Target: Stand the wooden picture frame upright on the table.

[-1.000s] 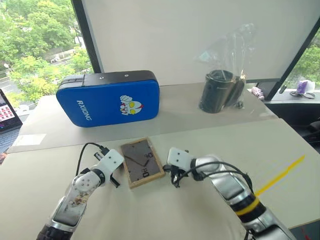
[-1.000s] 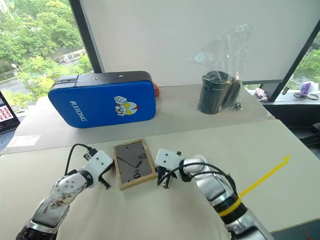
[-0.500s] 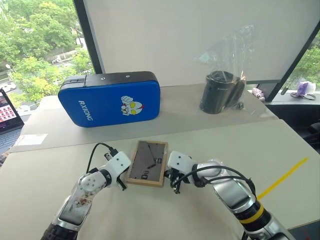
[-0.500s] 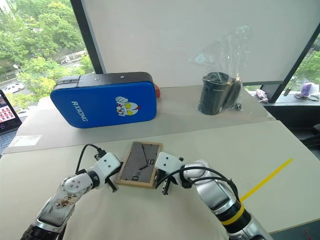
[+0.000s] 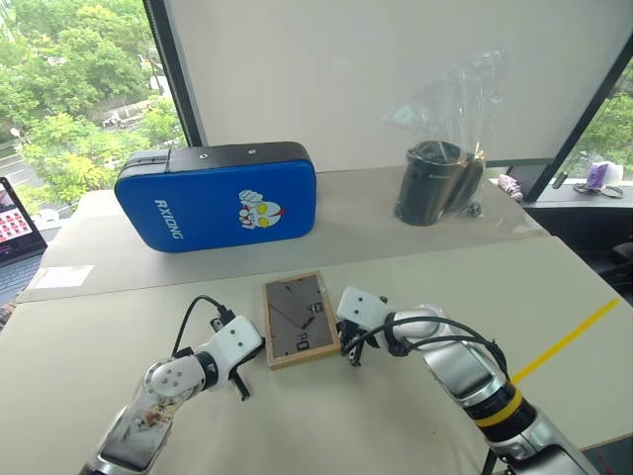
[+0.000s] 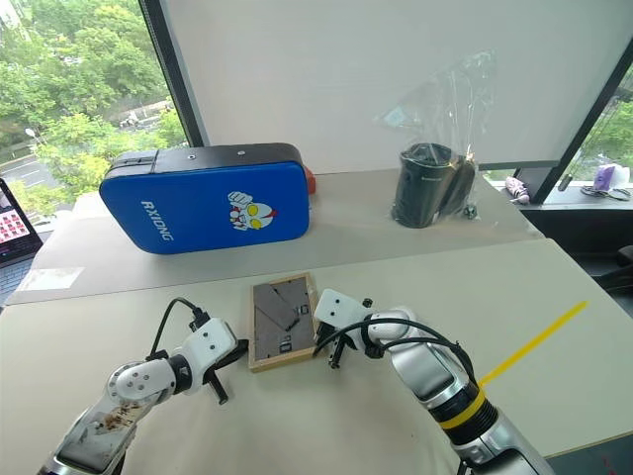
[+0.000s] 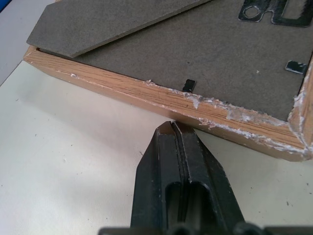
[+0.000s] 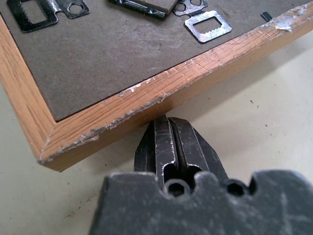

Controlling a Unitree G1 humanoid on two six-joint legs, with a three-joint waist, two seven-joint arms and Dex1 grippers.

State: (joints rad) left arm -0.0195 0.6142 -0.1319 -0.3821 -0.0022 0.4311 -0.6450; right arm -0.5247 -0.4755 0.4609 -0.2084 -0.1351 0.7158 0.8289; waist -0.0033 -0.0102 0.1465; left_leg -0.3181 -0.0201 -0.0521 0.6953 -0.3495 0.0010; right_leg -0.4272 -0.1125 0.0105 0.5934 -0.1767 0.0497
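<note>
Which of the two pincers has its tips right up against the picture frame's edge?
Both: the right pincer's shut tips meet the wooden picture frame at its right edge. The left pincer, also shut, meets the frame's left edge.

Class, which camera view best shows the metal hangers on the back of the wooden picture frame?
The right wrist view: the metal hangers on the wooden picture frame are close enough to see their toothed slots. The left wrist view catches one at its edge; the eye views show only small dark marks.

Silver arms, white wrist blocks, black cables; right arm [image 5: 475, 381] yellow-banded; black pincers
</note>
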